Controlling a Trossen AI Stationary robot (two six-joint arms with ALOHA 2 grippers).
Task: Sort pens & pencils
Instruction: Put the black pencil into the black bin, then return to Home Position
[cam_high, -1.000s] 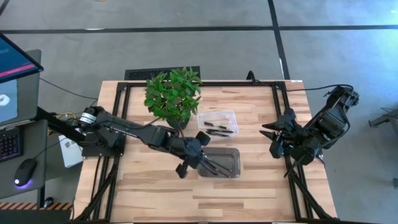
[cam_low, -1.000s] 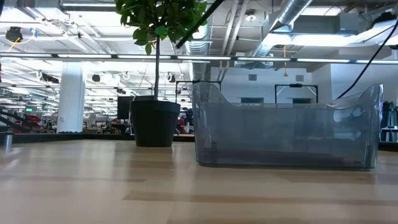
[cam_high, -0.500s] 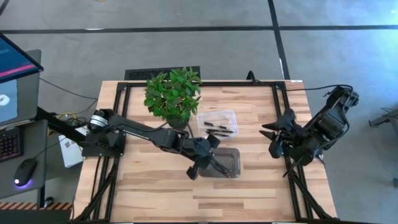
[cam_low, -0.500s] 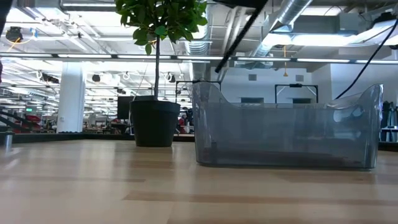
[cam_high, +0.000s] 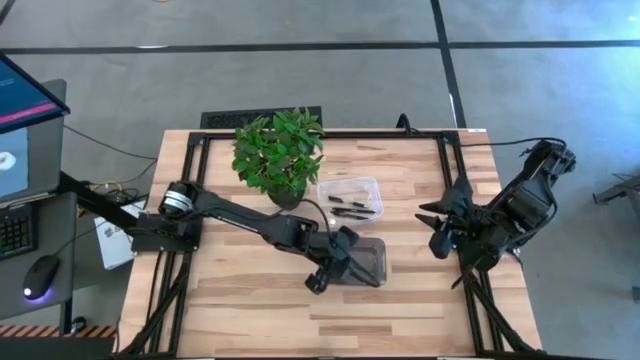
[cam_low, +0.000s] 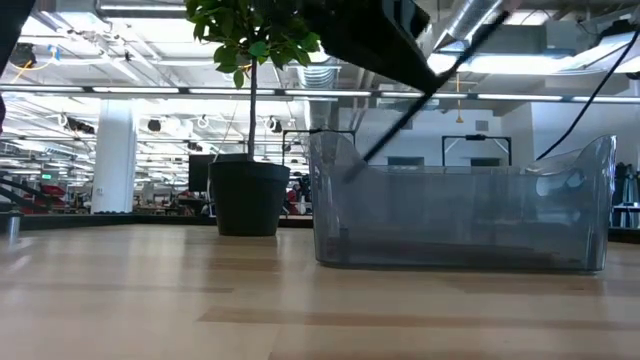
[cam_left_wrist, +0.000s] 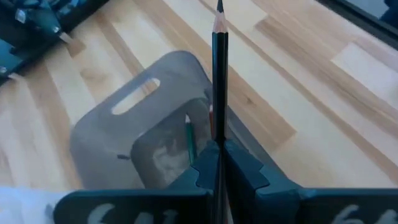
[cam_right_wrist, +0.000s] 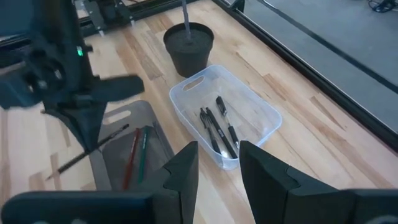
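Observation:
My left gripper (cam_high: 338, 263) hangs over the smoky grey bin (cam_high: 362, 262) and is shut on a black pencil (cam_left_wrist: 219, 74) with a sharpened tip. In the low view that pencil (cam_low: 420, 105) slants down toward the rim of the grey bin (cam_low: 460, 210). A red pencil (cam_right_wrist: 132, 152) and a green one (cam_right_wrist: 143, 146) lie on the grey bin's floor. Black pens (cam_right_wrist: 217, 130) lie in the clear bin (cam_high: 350, 197) behind it. My right gripper (cam_right_wrist: 217, 155) waits open near the table's right edge (cam_high: 437, 222). My left gripper pinches the black pencil's shaft (cam_left_wrist: 218, 134) between its two fingers, coming from above. The pencil is lifted clear and tilted, with a long stretch and the sharpened tip (cam_left_wrist: 219, 7) sticking out past the fingers over the grey bin.
A potted plant (cam_high: 278, 152) stands at the table's far side, just left of the clear bin; its black pot (cam_low: 248, 198) shows in the low view. Bare wood spreads along the table's near side (cam_high: 260, 310). A monitor, keyboard and mouse sit off the table's left.
My left gripper has moved toward the table's right and slightly toward its near edge, coming over the grey bin. It kept hold of the pencil. In the low view the pencil has come down and rightward, its lower end now at the bin's rim.

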